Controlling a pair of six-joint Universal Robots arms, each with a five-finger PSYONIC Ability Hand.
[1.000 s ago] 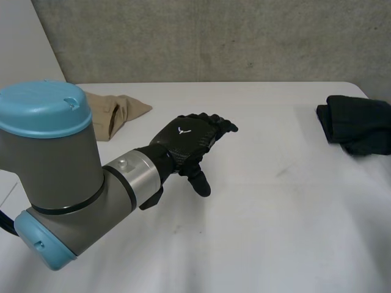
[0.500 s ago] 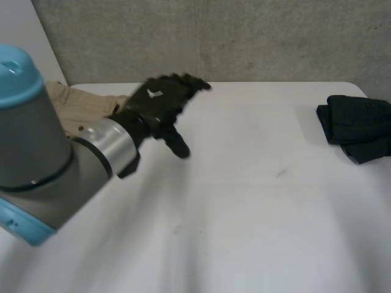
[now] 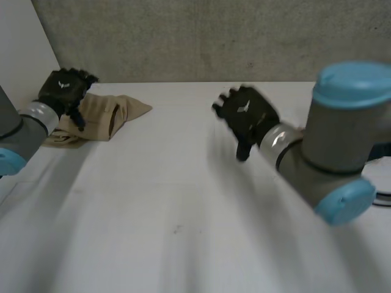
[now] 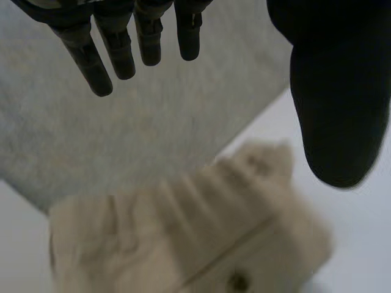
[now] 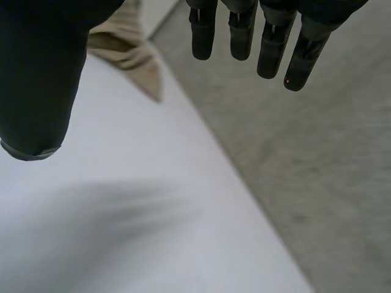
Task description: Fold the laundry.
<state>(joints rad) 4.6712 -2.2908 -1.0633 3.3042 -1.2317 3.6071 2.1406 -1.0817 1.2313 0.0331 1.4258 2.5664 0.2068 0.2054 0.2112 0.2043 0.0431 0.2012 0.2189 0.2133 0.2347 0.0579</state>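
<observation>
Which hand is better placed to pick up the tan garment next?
Left. The left hand hovers open right over the tan garment; the right hand, also open, is over the middle of the table, well away.

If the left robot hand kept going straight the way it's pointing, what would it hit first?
Probably the grey concrete wall: the left robot hand has its fingertips aimed at it, with the crumpled beige cloth lying lower, beneath the palm. Depth is unclear.
</observation>
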